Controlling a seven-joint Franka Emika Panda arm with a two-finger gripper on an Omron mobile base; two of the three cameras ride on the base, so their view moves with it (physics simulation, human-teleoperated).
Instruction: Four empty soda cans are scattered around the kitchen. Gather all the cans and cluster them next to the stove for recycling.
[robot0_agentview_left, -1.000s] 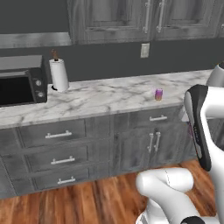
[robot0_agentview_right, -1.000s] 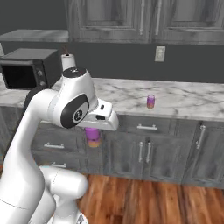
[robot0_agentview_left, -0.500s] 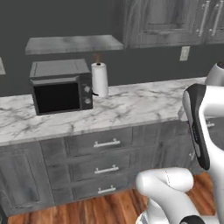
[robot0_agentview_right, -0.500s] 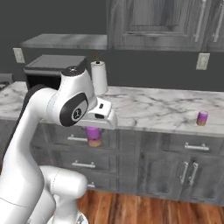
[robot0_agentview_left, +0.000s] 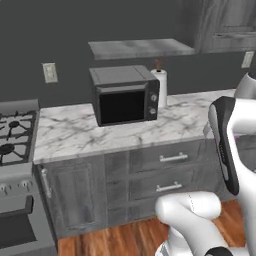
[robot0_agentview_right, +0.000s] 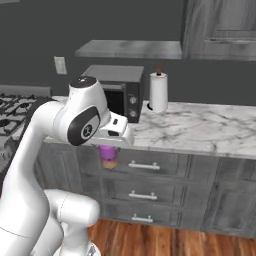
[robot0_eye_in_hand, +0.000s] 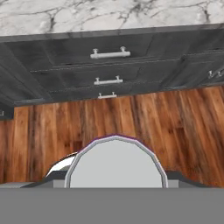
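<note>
A purple soda can (robot0_agentview_right: 108, 156) hangs under the hand in the right base view, in front of the drawer fronts and below the counter's edge. My gripper (robot0_agentview_right: 108, 150) is shut on it. In the hand view the can's silver top (robot0_eye_in_hand: 116, 162) sits low in the middle, between the fingers, with the wood floor beneath it. The stove (robot0_agentview_left: 14, 134) with black grates and front knobs stands at the far left, and its grates (robot0_agentview_right: 15, 106) also show at the left of the right base view.
A black-fronted microwave (robot0_agentview_left: 125, 95) and a white paper-towel roll (robot0_agentview_left: 160, 87) stand on the marble counter (robot0_agentview_left: 75, 131) right of the stove. Grey drawers (robot0_eye_in_hand: 107, 65) run below it. A shelf (robot0_agentview_right: 130, 49) hangs above the microwave.
Both base views have swung left along the counter: the microwave moved to the centre and the stove came in at the left. The can stays in the gripper.
</note>
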